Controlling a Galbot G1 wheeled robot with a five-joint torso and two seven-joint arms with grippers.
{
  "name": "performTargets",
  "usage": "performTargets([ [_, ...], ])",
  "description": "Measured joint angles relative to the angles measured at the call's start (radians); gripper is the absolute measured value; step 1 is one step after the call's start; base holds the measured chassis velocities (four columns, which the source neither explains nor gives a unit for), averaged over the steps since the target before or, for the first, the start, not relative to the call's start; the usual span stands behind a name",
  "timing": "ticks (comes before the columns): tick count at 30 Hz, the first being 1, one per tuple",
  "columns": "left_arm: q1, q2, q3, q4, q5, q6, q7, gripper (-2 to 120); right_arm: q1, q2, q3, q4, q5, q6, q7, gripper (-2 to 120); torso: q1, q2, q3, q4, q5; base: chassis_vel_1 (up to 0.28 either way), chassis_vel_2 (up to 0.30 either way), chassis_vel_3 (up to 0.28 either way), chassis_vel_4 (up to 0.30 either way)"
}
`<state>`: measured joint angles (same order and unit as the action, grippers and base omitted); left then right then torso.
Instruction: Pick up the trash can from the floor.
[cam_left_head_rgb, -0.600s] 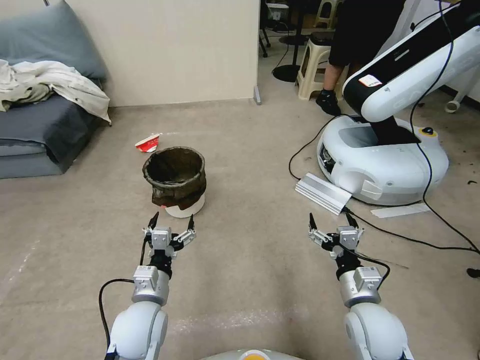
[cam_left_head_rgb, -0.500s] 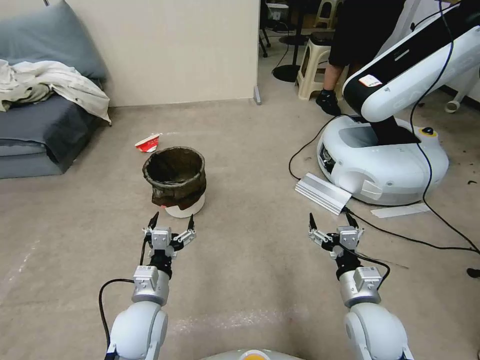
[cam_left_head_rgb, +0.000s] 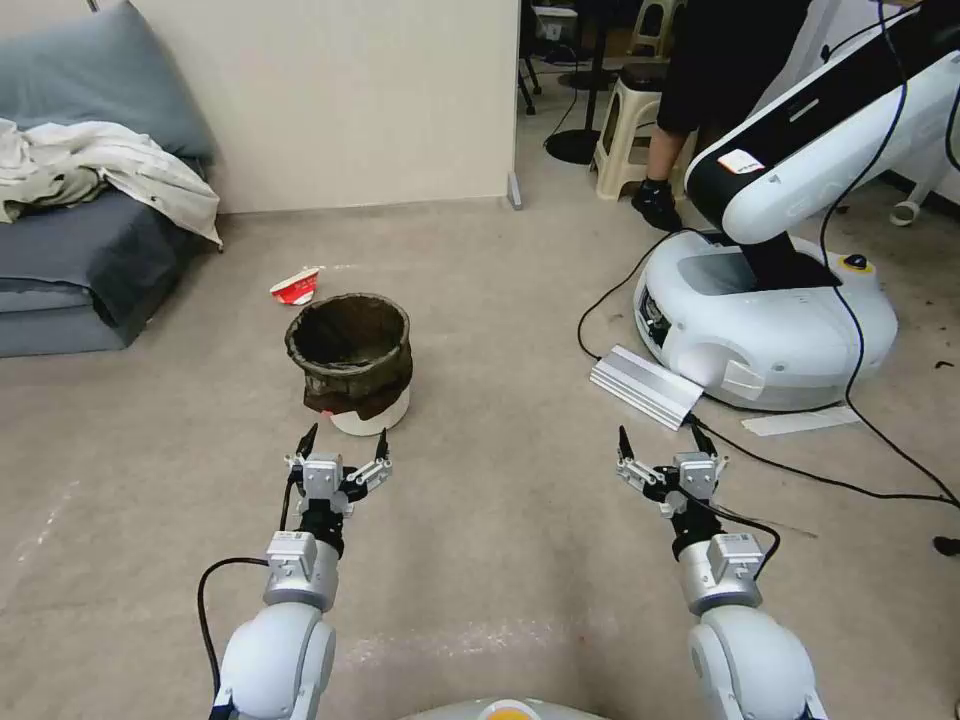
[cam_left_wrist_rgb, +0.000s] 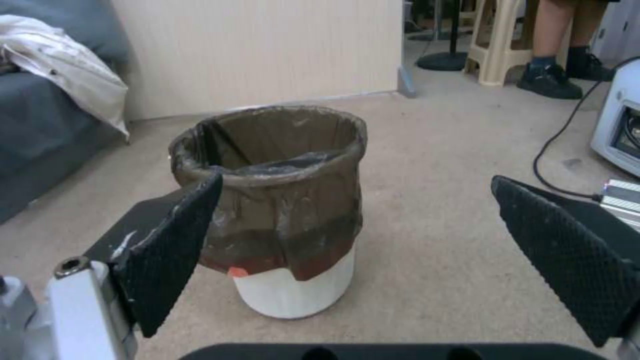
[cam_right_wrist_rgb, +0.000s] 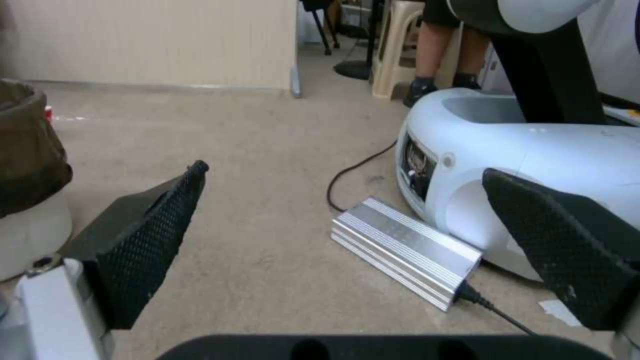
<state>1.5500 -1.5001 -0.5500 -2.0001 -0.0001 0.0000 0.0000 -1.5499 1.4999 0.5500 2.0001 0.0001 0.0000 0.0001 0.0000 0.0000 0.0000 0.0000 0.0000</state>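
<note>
Both arms reach forward, low over the floor (cam_left_head_rgb: 500, 560). Left claw (cam_left_head_rgb: 343, 443), fingers spread, sits just short of the upright trash can (cam_left_head_rgb: 350, 360) at its 6 o'clock; right claw (cam_left_head_rgb: 660, 443), likewise spread, hangs well apart at 3 o'clock.

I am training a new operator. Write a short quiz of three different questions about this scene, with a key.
1. True or false: the trash can stands upright on the floor.
2. Which gripper is nearer the can? A) left gripper B) right gripper
3. Fill in: the crushed paper cup lies ___ the can, seen from the robot.

Key: 1 true; 2 A; 3 behind. Both grippers are open and hold nothing.
</note>
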Motion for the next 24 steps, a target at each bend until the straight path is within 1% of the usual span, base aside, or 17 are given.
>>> performTargets([
  [16,0.002,0.0,0.002,-0.009,0.0,0.003,-0.002,100,-0.005,0.004,0.0,0.008,-0.004,0.0,0.0,100,0.0,0.0,0.0,0.0,0.0,0.0,0.0,0.0,0.0],
  [19,0.004,0.001,0.004,-0.018,-0.002,0.006,-0.005,100,-0.017,0.014,0.0,0.03,-0.015,-0.002,0.003,100,0.0,0.0,0.0,0.0004,0.0002,0.0,0.0,0.0,0.0],
  [20,0.003,0.001,0.003,-0.018,-0.002,0.007,-0.005,100,-0.035,0.03,-0.003,0.065,-0.028,-0.003,0.006,100,0.0,0.0,0.0,-0.0005,0.0004,0.0,0.0,0.0,0.0],
  [21,0.003,0.001,0.004,-0.018,-0.002,0.007,-0.005,100,-0.036,0.028,-0.001,0.066,-0.024,-0.002,0.006,100,0.0,0.0,0.0,-0.0002,-0.0013,0.0,0.0,0.0,0.0],
  [22,0.005,0.002,0.003,-0.025,-0.002,0.009,-0.007,100,-0.051,0.04,-0.002,0.087,-0.039,-0.003,0.007,100,0.0,0.0,0.0,0.0002,0.0015,0.0,0.0,0.0,0.0],
  [23,0.005,0.002,0.003,-0.025,-0.002,0.009,-0.007,100,-0.051,0.04,-0.002,0.087,-0.039,-0.003,0.007,100,0.0,0.0,0.0,0.0002,0.0015,0.0,0.0,0.0,0.0],
  [24,0.004,0.001,0.004,-0.025,-0.002,0.009,-0.007,100,-0.063,0.051,-0.002,0.116,-0.037,-0.001,0.008,100,0.0,0.0,0.0,-0.0006,-0.0015,0.0,0.0,0.0,0.0],
])
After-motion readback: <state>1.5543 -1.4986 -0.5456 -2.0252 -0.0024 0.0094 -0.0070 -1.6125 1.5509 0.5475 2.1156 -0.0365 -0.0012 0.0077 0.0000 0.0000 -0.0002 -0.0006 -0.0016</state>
